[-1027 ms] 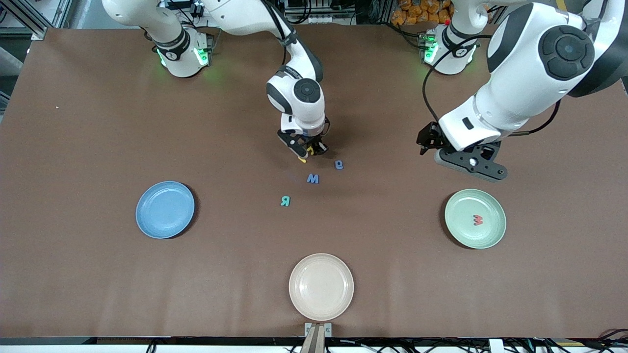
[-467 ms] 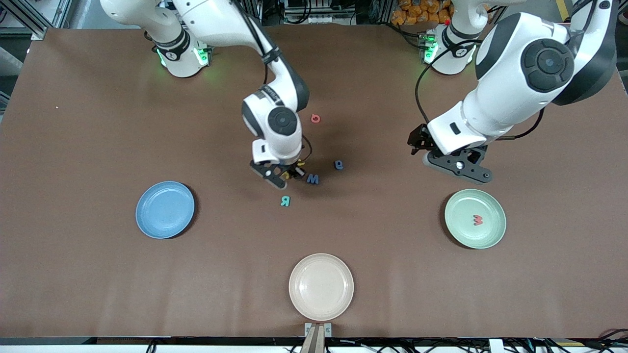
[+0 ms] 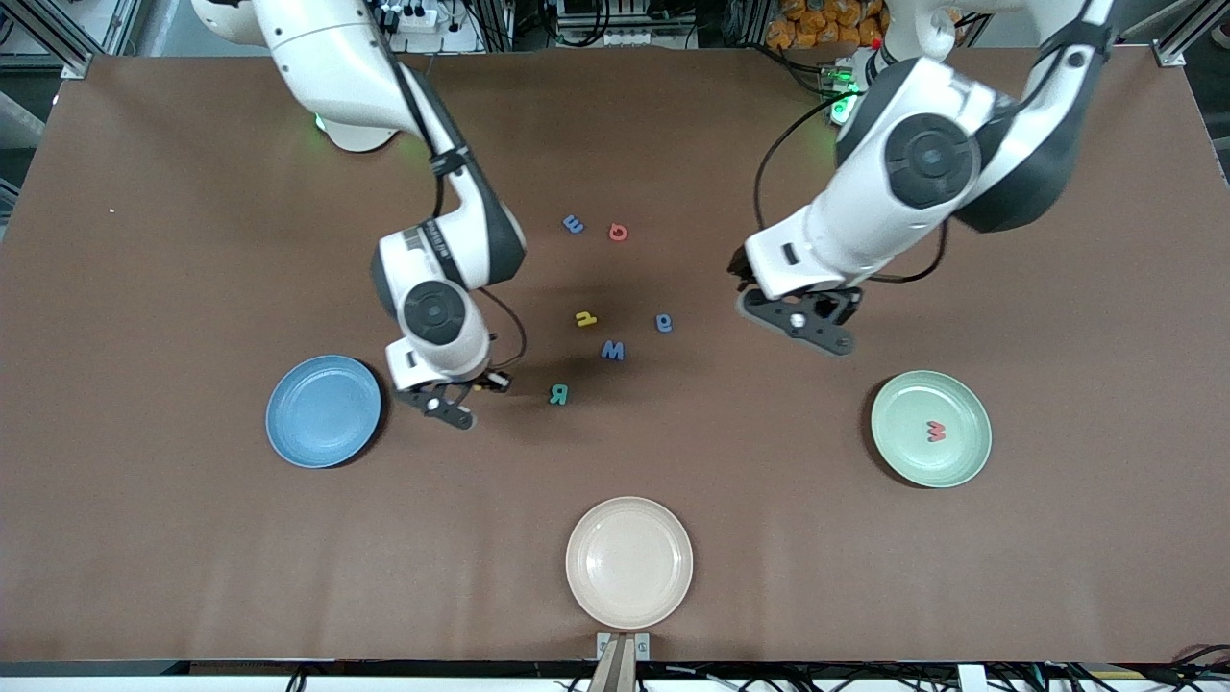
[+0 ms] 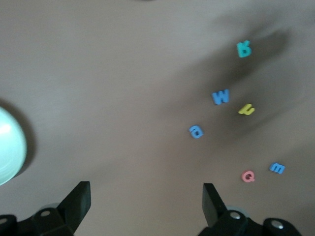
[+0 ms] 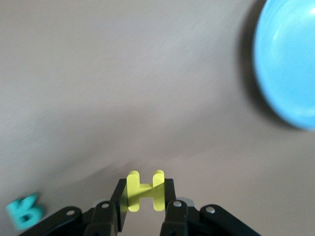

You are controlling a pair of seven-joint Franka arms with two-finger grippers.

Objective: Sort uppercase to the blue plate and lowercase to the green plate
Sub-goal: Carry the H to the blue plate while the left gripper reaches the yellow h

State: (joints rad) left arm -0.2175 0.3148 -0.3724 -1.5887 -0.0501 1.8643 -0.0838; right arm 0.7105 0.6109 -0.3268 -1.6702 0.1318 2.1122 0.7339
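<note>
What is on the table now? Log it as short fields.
right pincer: shut on yellow H, above the table beside the blue plate
left pincer: open, holds nothing, over the table
green plate: holds red m
loose letters: teal R, blue M, hooked yellow letter, red Q
cream plate: no letter on it

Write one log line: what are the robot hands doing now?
right gripper: shut on yellow H, beside blue plate | left gripper: open, empty, over table | green plate: holds red m

Letter m [image 3: 936, 432] in green plate [image 3: 961, 461]
</note>
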